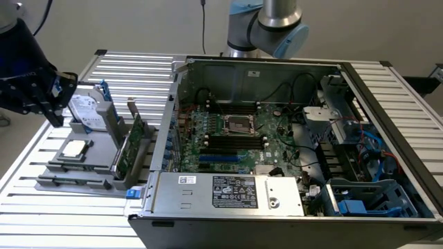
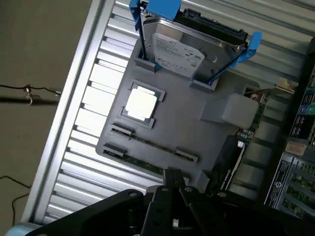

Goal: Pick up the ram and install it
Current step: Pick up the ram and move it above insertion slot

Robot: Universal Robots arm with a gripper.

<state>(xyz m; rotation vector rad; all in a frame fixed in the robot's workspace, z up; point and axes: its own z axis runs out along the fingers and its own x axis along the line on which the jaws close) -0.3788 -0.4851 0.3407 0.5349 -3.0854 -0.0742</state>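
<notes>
Jaws clenched, empty, gripper (image 1: 54, 122) hangs at tray's (image 1: 100, 155) edge.
Ram (image 2: 147, 144) lies slotted near that edge; slatted table (image 1: 28, 207) stretches beyond.

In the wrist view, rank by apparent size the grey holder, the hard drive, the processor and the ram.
Largest: grey holder.
Then: hard drive.
Unranked: processor and ram; the ram is longer but a thin edge-on strip.
</notes>
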